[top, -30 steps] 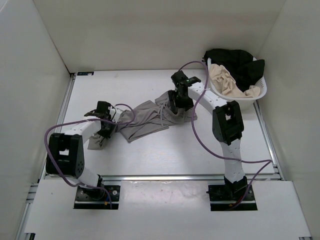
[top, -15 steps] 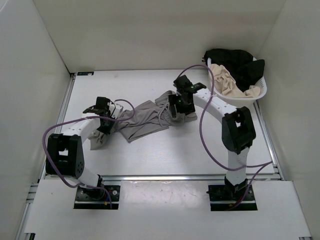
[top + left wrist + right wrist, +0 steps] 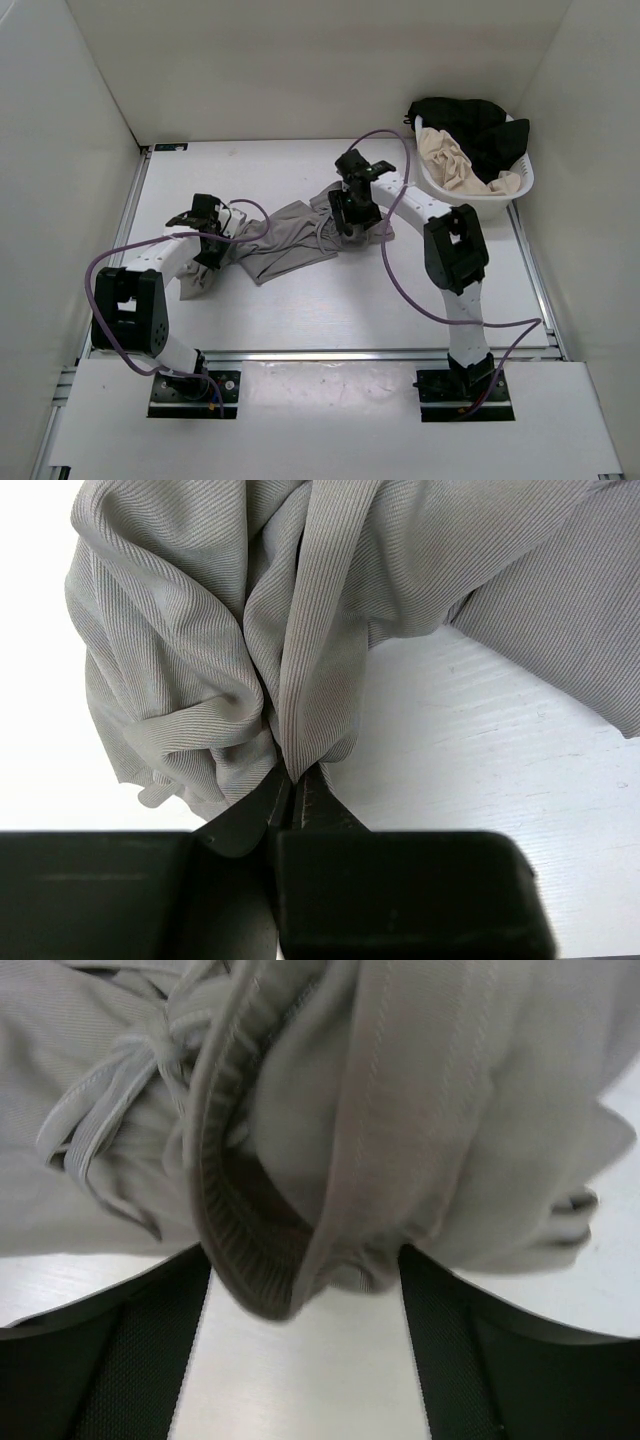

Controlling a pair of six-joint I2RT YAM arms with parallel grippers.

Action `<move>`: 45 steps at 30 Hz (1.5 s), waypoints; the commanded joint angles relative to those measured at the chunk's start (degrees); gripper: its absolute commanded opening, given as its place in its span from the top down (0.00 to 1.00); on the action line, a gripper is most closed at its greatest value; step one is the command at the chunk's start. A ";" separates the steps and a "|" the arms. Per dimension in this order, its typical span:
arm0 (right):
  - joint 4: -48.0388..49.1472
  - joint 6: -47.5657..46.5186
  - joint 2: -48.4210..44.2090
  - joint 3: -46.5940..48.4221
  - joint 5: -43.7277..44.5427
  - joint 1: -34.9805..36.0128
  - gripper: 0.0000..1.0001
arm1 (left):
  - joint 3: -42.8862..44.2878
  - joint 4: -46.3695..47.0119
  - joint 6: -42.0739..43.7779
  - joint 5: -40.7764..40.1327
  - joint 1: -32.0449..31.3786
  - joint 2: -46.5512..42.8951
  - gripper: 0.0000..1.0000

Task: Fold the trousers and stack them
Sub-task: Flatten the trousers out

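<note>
On the white surface (image 3: 330, 300), boxed in by pale walls, my left claw (image 3: 295, 785) is pinched tight on a bunched fold of the grey trousers (image 3: 285, 240) (rumpled, mid-surface). My right claw (image 3: 300, 1270) straddles the waistband, fingers apart. A laundry basket (image 3: 522, 185) sits far right.

Bare counter (image 3: 340, 300) lies open across the lower centre and upper left. Trousers (image 3: 285, 245) stretch across mid-frame; a basket (image 3: 520, 185) blocks the upper right corner.
</note>
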 commanded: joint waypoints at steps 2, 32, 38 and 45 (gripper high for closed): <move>-3.38 -2.21 2.75 6.06 -1.47 0.40 0.31 | 1.43 -0.43 -0.49 -0.73 0.11 -1.83 0.86; -3.81 12.29 -38.52 -2.49 -15.01 -26.74 1.00 | 40.81 -5.87 7.24 -4.42 20.76 10.29 0.86; -2.68 12.29 -45.04 -18.26 -16.94 -32.73 1.00 | 36.16 -5.88 10.41 -6.18 22.34 9.77 0.86; -1.97 13.52 -46.11 -24.52 -19.67 -32.73 1.00 | 39.72 -7.19 9.36 -3.72 22.34 12.22 0.86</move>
